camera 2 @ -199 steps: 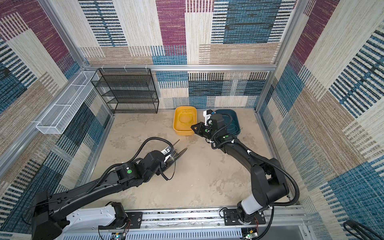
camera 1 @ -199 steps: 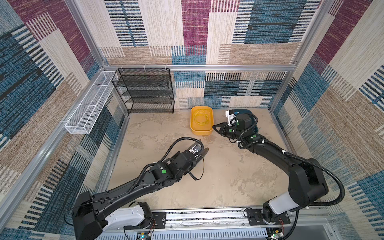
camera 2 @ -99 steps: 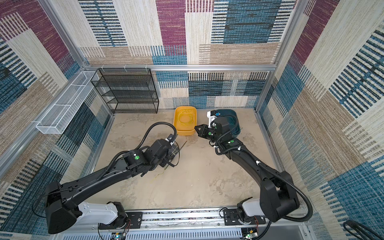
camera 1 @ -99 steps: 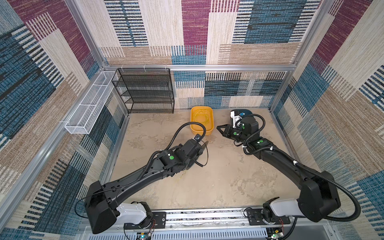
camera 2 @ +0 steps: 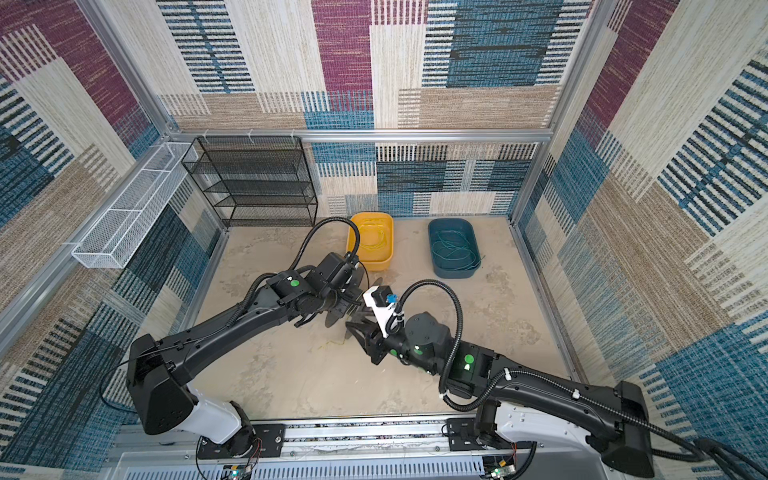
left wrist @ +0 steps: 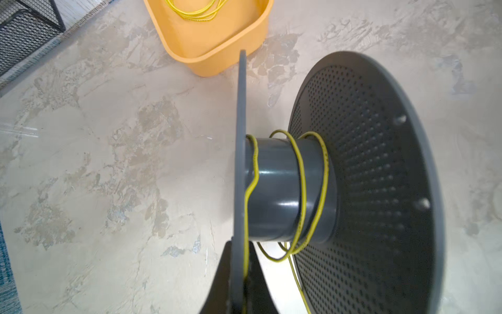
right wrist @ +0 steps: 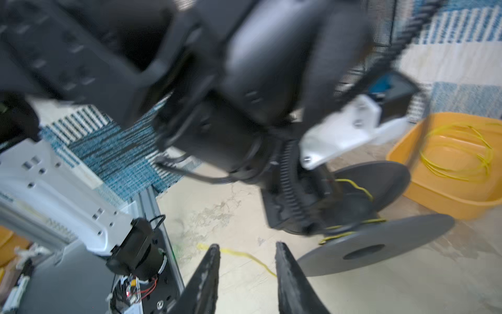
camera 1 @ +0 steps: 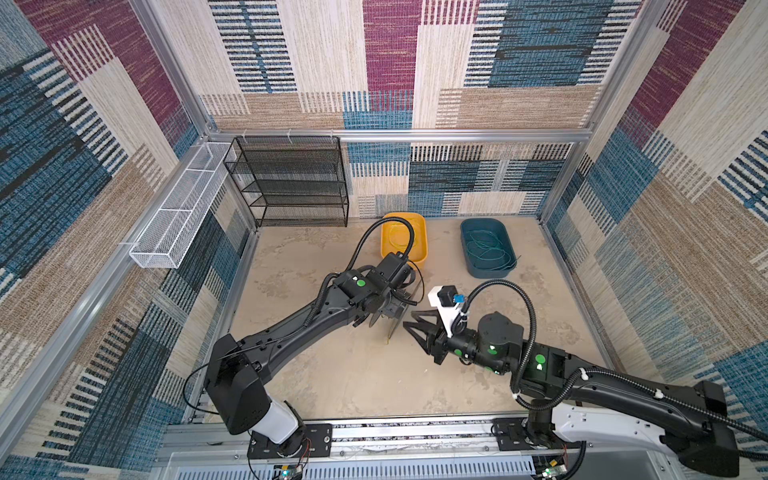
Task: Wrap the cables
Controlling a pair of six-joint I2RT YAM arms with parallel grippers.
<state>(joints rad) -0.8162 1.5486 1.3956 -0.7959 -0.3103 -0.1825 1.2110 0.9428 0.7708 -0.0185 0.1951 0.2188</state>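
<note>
The right gripper (camera 1: 415, 326) has drawn back from the tubs at the far edge to the middle of the table (camera 1: 332, 374), and its jaws have parted: they stand spread, holding nothing. A white wire basket (camera 1: 174, 224) hangs on the left wall, and a black mesh rack (camera 1: 299, 183) stands at the far left corner. Near the table's middle the left gripper (left wrist: 240, 277) pinches one flange of a dark grey spool (left wrist: 274, 190), which it holds on edge just in front of the yellow tub (camera 1: 419, 249). A yellow cable (left wrist: 301, 176) runs in a few loose turns round the spool's hub. Its free end (right wrist: 244, 255) trails onto the table just ahead of the right fingertips (right wrist: 214, 252). More yellow cables (camera 1: 399, 237) lie looped in the yellow tub at the far edge. To its right, the blue tub (camera 1: 486, 270) holds green cords (camera 1: 484, 247).
</note>
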